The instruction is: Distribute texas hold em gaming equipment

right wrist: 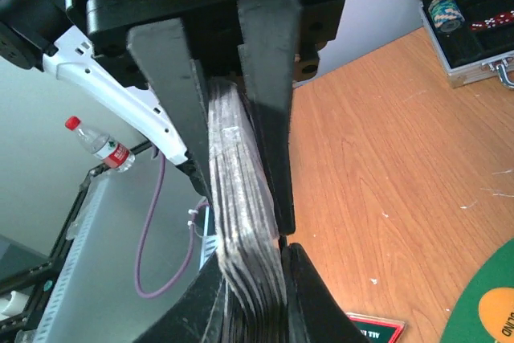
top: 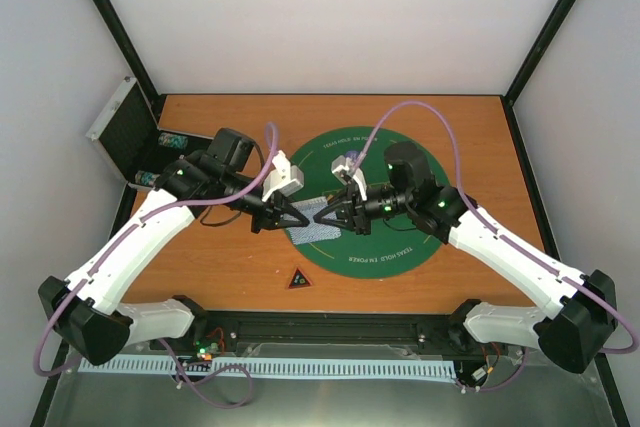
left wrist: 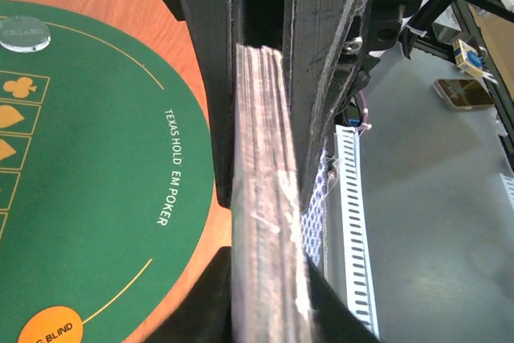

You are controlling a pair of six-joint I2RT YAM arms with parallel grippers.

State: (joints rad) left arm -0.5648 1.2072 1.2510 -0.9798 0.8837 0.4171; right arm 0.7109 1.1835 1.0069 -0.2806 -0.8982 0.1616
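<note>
A deck of playing cards (top: 312, 224) with grey-blue backs hangs above the near left edge of the green poker mat (top: 400, 247). My left gripper (top: 291, 215) is shut on its left end and my right gripper (top: 331, 215) on its right end. In the left wrist view the deck's edge (left wrist: 269, 263) sits clamped in my left gripper (left wrist: 265, 190). In the right wrist view the cards (right wrist: 241, 158) fan slightly in my right gripper (right wrist: 245, 206). A dark red-edged triangle (top: 298, 278) lies on the wood near the front. A clear disc (left wrist: 24, 35) lies on the mat by a printed orange circle.
The open silver case (top: 122, 125) stands at the back left corner and holds stacked chips (right wrist: 443, 12). The two arms meet nose to nose over the table's middle. A black frame rail runs along the near edge.
</note>
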